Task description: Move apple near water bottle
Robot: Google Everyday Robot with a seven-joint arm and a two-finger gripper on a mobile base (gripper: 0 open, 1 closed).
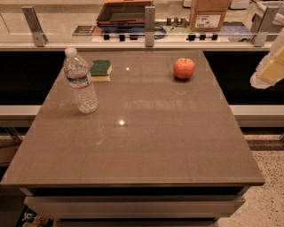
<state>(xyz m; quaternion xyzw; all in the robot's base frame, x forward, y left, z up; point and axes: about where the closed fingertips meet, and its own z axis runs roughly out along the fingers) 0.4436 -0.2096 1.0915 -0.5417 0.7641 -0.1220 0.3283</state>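
The apple [183, 68] is small, round and red-orange with a short stem. It sits upright at the far right of the brown table [146, 146]. The water bottle [80, 82] is clear and ribbed with a white cap and a thin red label band. It stands upright at the far left of the table, well apart from the apple. My gripper [270, 66] shows as a pale white and yellow shape at the right edge of the view, off the table's right side, to the right of the apple and apart from it.
A green-and-yellow sponge [100, 70] lies just behind and right of the bottle. Beyond the table runs a counter with a glass rail on metal posts [150, 26], a cardboard box [208, 15] and a dark tray [124, 12]. Speckled floor lies at the right.
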